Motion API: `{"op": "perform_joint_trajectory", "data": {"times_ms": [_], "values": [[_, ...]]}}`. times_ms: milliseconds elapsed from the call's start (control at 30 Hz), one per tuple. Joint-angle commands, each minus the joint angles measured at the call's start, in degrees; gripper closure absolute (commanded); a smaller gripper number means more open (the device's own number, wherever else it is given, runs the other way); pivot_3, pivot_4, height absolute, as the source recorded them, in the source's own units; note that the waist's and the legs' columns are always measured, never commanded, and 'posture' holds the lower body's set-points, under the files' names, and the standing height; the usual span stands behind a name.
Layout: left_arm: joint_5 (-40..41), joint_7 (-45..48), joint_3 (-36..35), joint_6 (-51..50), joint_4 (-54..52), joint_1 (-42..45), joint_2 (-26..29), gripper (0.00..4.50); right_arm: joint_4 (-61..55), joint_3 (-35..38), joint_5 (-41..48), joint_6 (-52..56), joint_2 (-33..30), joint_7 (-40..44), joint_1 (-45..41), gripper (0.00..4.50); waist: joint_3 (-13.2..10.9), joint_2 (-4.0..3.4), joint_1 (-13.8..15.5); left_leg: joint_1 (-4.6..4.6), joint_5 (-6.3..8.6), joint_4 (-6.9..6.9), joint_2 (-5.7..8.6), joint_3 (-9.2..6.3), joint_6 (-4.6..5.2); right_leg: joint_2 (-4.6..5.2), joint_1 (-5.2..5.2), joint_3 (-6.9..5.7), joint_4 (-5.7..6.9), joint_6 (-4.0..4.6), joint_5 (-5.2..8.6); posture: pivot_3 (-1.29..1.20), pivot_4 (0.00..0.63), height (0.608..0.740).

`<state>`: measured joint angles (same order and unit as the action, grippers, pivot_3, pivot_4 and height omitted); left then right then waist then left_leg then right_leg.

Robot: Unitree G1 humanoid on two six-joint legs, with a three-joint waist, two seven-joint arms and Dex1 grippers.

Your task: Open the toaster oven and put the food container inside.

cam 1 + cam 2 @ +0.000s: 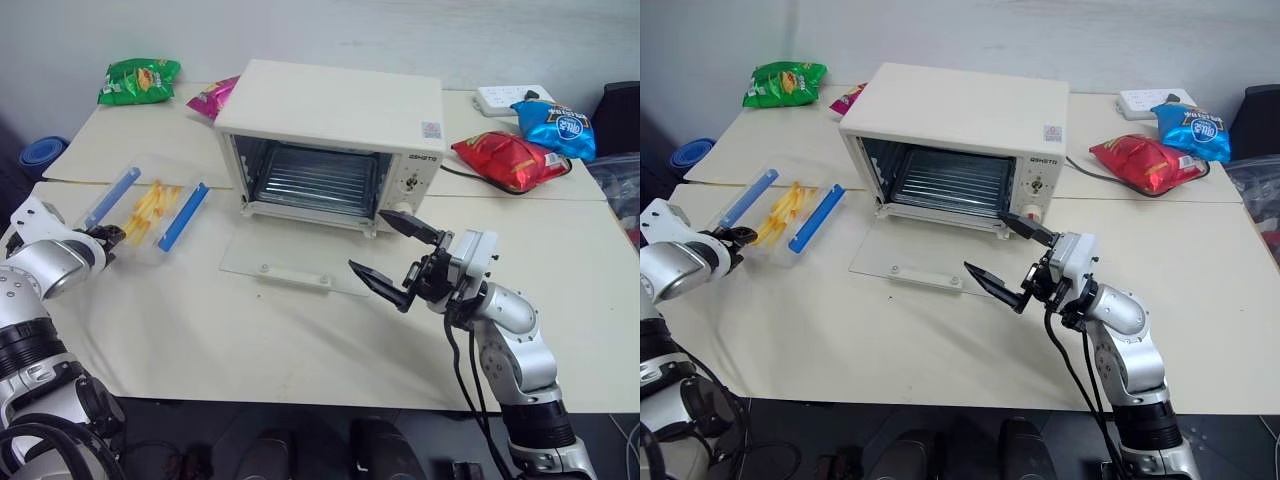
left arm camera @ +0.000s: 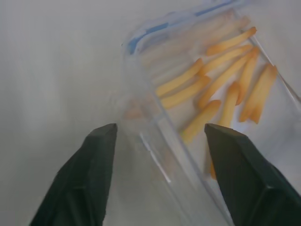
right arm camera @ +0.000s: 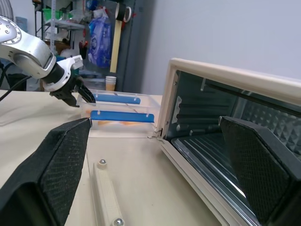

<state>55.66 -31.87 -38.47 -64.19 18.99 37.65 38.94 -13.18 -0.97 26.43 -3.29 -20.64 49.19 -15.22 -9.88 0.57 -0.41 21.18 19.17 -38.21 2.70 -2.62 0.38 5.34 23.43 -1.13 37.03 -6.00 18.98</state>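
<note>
At the near end of the food container [image 1: 147,207], the left gripper [image 2: 160,146] is reaching in with its two fingers parted, one on each side of the clear end wall. Nothing is clamped yet: gaps are showing between both fingers and the plastic. The container is lying flat on the table [image 1: 300,330], well to the left of the toaster oven [image 1: 330,140], its blue clips running along both long sides and the yellow sticks showing through the lid.

Off to the other side, the right gripper [image 1: 392,255] is hanging just in front of the oven with its jaws spread wide and empty. The glass door [image 1: 290,265] is lying folded down onto the table, and the wire rack inside is bare, so the opening step looks finished and the pickup is the step in hand. The next move is calling for the left fingers to pinch the wall firmly, since the smooth plastic could slip, before lifting and carrying it across to the rack.
</note>
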Motion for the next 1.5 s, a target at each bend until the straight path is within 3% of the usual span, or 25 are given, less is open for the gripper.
{"op": "perform_joint_trajectory", "data": {"times_ms": [33,133,233,467,633,767,900,1033,1200,1367,1500], "values": [[-1.3,1.4,-2.7,-1.4,-0.2,0.1,1.5,2.64,-2.1,0.4,1.0,0.0,0.1,-0.3,-1.6,0.00,0.0,0.00,-0.1,-0.01,0.00,0.01,0.00,0.00,0.00,0.00,0.01,0.00,-0.01,0.00,0.00,0.00,0.150,0.740],[-3.1,2.9,-3.1,-1.7,0.1,-0.1,2.2,3.56,-1.1,0.5,0.9,-0.2,-0.1,0.3,-2.2,0.00,0.0,0.00,0.0,-0.01,0.00,0.01,0.00,0.00,-0.01,0.00,0.02,-0.01,-0.01,0.00,0.00,0.00,0.150,0.740],[-5.8,11.9,0.2,-1.6,0.4,-0.8,7.5,4.39,0.2,0.6,0.7,-0.5,-0.2,0.8,-2.7,0.00,0.0,0.02,-0.4,0.00,0.00,0.02,0.00,0.02,-0.01,0.00,0.04,0.00,0.01,0.00,0.00,0.00,0.150,0.740],[-10.8,34.0,8.1,-2.7,3.0,-2.1,21.6,4.45,-0.1,1.4,1.1,0.8,-1.5,0.9,-1.0,0.00,0.0,0.06,-1.1,0.02,0.00,0.12,0.00,-0.02,-0.04,0.02,0.07,0.00,0.05,0.01,0.00,0.00,0.150,0.740],[-8.5,50.7,18.7,-9.2,-3.9,2.3,26.3,4.45,-1.3,4.0,0.7,1.6,-3.5,-0.5,4.0,0.00,0.0,0.06,-0.1,0.05,0.00,0.08,0.10,-0.10,-0.01,0.10,0.01,0.05,0.06,0.01,0.01,0.00,0.150,0.740],[-7.9,54.1,24.3,-13.7,-11.4,6.6,22.7,4.45,-3.2,5.0,1.4,4.0,-5.7,-0.5,9.4,0.00,0.0,0.06,0.7,0.14,0.01,0.04,0.17,-0.17,0.05,0.17,0.01,0.09,0.06,0.01,0.01,0.00,0.150,0.740],[-7.6,50.1,24.6,-18.4,-12.6,13.5,10.8,4.45,-6.1,4.8,1.6,5.5,-5.3,-2.0,12.8,0.00,-0.1,0.03,0.4,0.12,-0.02,0.00,0.17,-0.13,0.07,0.11,0.04,0.14,0.09,0.01,0.01,0.00,0.150,0.740],[-13.9,47.7,30.6,-16.6,-11.5,17.5,4.0,4.45,-9.5,2.5,3.3,9.2,-6.0,-0.9,15.1,0.00,-0.1,0.05,-0.1,0.12,-0.04,0.02,0.16,-0.09,0.03,0.04,0.16,0.20,0.26,0.00,0.01,0.00,0.150,0.740],[-20.3,47.0,34.7,-12.9,-9.3,19.2,0.1,4.45,-10.9,2.2,3.0,10.6,-5.1,-2.9,15.3,0.00,-0.1,0.05,-0.6,0.01,-0.04,0.07,0.25,-0.16,0.02,-0.03,0.32,0.45,0.39,0.01,0.01,0.00,0.150,0.740],[-22.5,47.3,32.0,-9.2,-8.0,19.8,-3.2,2.87,-12.6,2.4,3.3,11.3,-4.2,-4.9,16.1,0.00,-0.1,0.05,0.0,0.04,-0.04,0.03,0.26,-0.19,0.01,-0.02,0.31,0.44,0.37,0.00,0.01,0.00,0.150,0.740],[-20.6,47.7,25.2,-7.5,-7.9,20.3,-6.1,1.74,-14.7,3.6,8.6,14.1,-3.4,-5.5,16.7,0.00,-0.1,0.05,0.4,0.05,-0.04,-0.04,0.28,-0.20,0.02,0.01,0.29,0.43,0.37,0.00,0.01,0.00,0.150,0.740]]}}
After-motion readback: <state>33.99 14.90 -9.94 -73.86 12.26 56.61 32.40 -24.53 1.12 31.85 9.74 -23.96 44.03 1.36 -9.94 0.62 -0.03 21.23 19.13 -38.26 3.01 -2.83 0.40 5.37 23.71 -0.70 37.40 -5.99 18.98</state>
